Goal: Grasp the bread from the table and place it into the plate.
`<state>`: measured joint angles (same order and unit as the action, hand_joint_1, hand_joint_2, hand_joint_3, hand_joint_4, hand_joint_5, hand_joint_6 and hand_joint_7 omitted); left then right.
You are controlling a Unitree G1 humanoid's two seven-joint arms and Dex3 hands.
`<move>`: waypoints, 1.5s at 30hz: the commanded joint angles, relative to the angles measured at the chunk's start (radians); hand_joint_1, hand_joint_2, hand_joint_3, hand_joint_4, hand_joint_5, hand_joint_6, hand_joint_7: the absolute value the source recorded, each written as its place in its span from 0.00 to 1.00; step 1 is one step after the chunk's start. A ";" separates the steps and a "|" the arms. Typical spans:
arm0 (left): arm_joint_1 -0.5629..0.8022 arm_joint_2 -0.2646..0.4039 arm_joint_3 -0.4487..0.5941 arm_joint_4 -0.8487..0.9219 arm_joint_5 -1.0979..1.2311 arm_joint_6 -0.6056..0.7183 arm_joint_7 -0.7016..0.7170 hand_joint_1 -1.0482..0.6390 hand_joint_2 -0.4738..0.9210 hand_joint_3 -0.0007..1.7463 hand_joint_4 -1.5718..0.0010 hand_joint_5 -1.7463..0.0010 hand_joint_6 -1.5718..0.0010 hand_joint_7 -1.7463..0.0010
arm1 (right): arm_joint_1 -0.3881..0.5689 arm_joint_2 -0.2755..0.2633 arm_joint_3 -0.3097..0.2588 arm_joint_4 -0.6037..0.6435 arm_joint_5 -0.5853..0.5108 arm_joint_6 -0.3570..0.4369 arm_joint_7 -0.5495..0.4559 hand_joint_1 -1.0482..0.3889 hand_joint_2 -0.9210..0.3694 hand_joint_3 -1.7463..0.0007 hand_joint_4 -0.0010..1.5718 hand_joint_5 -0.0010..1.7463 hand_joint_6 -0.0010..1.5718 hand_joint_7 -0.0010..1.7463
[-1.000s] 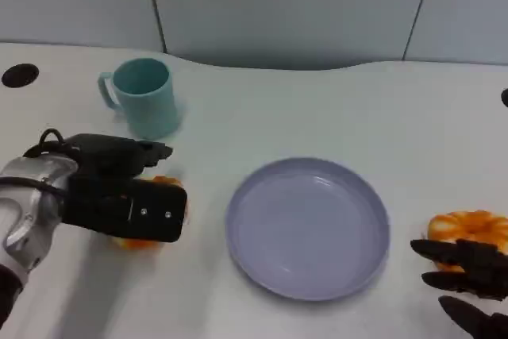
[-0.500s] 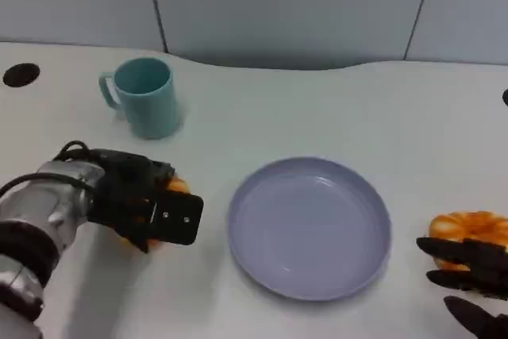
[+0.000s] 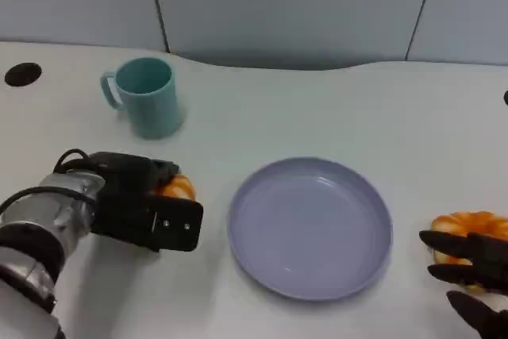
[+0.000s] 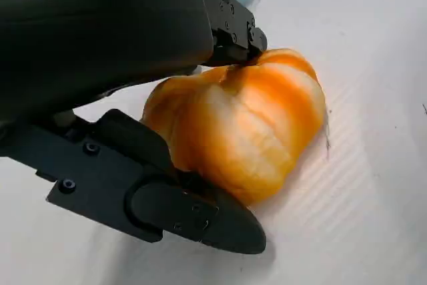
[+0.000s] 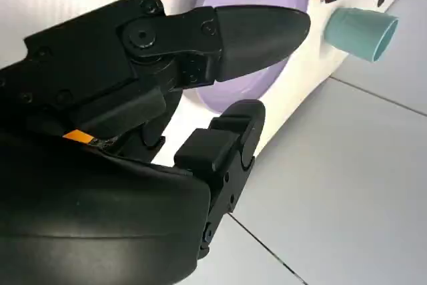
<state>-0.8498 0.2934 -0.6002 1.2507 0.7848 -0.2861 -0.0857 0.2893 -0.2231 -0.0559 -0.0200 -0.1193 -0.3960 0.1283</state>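
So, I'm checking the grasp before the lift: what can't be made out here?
- Head view: the left hand covers most of the orange bread roll.
- Left wrist view: fingers hide its underside.
- Head view: the second orange roll is cut off by the edge, behind the right hand.

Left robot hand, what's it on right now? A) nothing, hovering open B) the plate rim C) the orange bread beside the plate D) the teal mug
C: the left wrist view shows the left robot hand with fingers open around the orange bread, and the head view places it between the teal mug and the plate, which holds nothing.
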 commanded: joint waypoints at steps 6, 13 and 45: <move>-0.028 -0.019 0.060 0.046 -0.091 0.019 -0.061 0.52 0.92 0.02 0.91 0.40 0.77 0.66 | 0.010 0.004 -0.015 -0.020 0.009 0.007 -0.021 0.47 0.00 0.79 0.55 0.09 0.50 0.00; -0.026 -0.024 0.095 0.054 -0.136 0.013 -0.021 0.59 0.83 0.25 0.75 0.63 0.63 0.96 | 0.014 0.005 -0.018 -0.032 -0.005 0.015 -0.030 0.46 0.00 0.78 0.55 0.09 0.50 0.00; -0.047 0.024 0.255 0.012 -0.301 -0.177 -0.038 0.52 0.98 0.02 0.50 0.00 0.61 0.00 | -0.001 0.010 -0.013 -0.009 -0.027 0.000 -0.060 0.46 0.00 0.78 0.55 0.11 0.50 0.00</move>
<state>-0.8814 0.2803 -0.3704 1.2823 0.5093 -0.4194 -0.0983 0.2952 -0.2077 -0.0606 -0.0403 -0.1451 -0.3932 0.0815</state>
